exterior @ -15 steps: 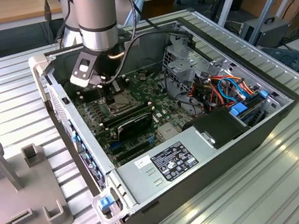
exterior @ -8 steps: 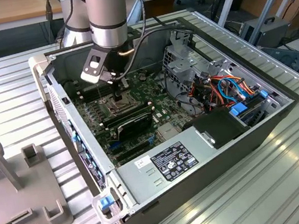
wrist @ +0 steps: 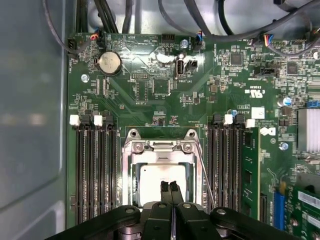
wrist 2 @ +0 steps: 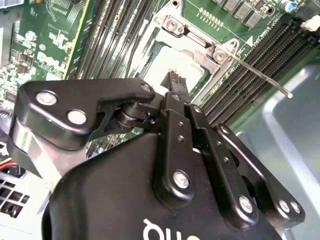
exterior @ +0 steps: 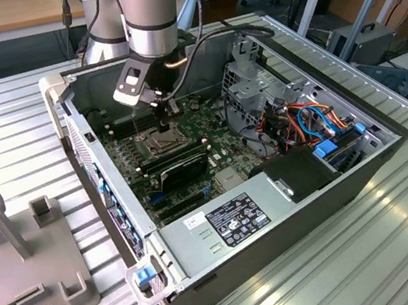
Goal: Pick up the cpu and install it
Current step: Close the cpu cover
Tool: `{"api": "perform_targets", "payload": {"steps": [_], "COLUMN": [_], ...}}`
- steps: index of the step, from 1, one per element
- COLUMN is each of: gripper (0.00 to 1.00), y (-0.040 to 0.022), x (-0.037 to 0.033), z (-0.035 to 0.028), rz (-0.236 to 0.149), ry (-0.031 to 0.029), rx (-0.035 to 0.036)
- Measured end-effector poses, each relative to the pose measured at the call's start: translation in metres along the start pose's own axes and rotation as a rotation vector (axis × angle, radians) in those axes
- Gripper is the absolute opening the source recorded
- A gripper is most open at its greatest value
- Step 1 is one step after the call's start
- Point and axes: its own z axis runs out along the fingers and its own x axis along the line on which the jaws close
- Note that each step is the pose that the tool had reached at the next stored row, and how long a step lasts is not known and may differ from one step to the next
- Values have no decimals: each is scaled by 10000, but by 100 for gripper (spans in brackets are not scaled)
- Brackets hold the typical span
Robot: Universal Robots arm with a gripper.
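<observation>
Two black fingers (wrist: 164, 189) sit closest to the lens. The gripper (wrist: 169, 187) has them squeezed together with only a hairline between, and nothing is pinched that I can see. Right under the tips is one cpu (wrist: 150, 182), a flat square with a silvery-grey face, lying level inside the one socket frame (wrist: 160, 146) of bright stamped metal. Whether the tips touch the chip or sit just clear of it, I can't tell. Two thin lever rods jut out from the frame's sides. Two banks of long black memory slots (wrist: 95, 170) hug the socket, one on each side, so it's tight sideways and open above. Further out are the green motherboard (wrist: 150, 100), one shiny round coin cell (wrist: 110, 62), then the smooth grey case wall (wrist: 30, 125). In the exterior view the arm reaches down into the open computer case (exterior: 297, 231).
</observation>
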Motion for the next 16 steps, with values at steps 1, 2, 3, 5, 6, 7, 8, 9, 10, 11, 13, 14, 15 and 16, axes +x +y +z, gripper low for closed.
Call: {"api": "perform_targets", "payload": {"steps": [1, 2, 3, 5, 6, 7, 8, 9, 10, 11, 13, 14, 15, 16], "gripper": [11, 11, 11, 11, 11, 11, 11, 11, 11, 11, 11, 11, 11, 11], "y": [1, 1, 1, 1, 1, 0, 0, 1, 1, 1, 2, 2, 3, 4], "x": [-1, -1, -1, -1, -2, -2, -2, -2, -2, -2, -2, -3, -4, -4], "z": [-13, -21, -26, -26, -27, -28, -28, -27, -27, -27, -39, -49, -63, -75], "rz": [-1, -1, 1, 1, 1, -2, 0, -3, -4, -4, -4, -3, -4, -4], "ry": [-4, -5, -3, -3, -4, -8, -9, -6, -5, -5, -3, -5, -6, -6], "rx": [0, 0, -1, -1, 4, 49, 60, 71, 79, 83, 82, 83, 84, 83]}}
